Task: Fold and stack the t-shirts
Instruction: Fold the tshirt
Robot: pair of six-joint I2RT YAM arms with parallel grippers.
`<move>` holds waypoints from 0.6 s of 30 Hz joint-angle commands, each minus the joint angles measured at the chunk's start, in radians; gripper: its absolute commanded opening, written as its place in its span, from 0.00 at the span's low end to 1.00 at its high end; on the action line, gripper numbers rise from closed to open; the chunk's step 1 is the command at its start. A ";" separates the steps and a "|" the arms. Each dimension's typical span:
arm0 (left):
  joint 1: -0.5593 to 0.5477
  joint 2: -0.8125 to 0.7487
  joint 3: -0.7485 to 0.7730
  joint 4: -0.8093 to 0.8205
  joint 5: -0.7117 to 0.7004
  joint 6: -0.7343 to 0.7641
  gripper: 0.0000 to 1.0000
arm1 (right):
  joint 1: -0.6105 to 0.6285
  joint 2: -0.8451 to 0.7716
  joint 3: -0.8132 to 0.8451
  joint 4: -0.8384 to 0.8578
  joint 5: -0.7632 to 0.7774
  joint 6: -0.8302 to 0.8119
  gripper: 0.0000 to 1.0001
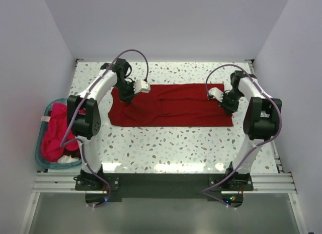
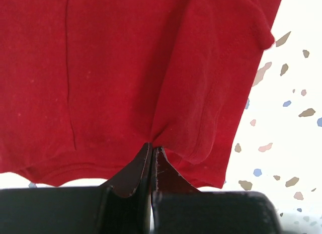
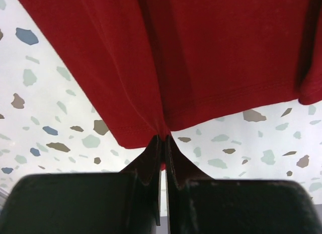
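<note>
A shirt [image 1: 171, 105] lies spread sideways across the far middle of the table [image 1: 176, 148]. The left gripper [image 1: 126, 95] is clamped on its left end and the right gripper [image 1: 229, 104] on its right end. A basket [image 1: 38, 154] sits at the table's left edge, beside the left arm, with more shirts [image 1: 54, 131] heaped in it.

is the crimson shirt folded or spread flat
Folded: the crimson t-shirt lies as a long narrow band with overlapping layers.

From high above and behind, looking down on the whole crimson t-shirt [image 1: 171, 105]. From each wrist, very close, facing its left and right ends, also seen from above.
</note>
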 commanded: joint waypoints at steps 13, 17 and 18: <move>0.030 0.024 0.050 0.008 0.001 0.010 0.00 | -0.003 0.070 0.100 0.018 0.005 0.018 0.00; 0.033 0.028 0.058 0.010 0.000 0.016 0.00 | -0.005 0.092 0.135 0.006 0.007 0.017 0.00; 0.036 0.033 0.063 0.007 0.001 0.016 0.00 | -0.005 0.095 0.149 -0.001 0.007 0.017 0.00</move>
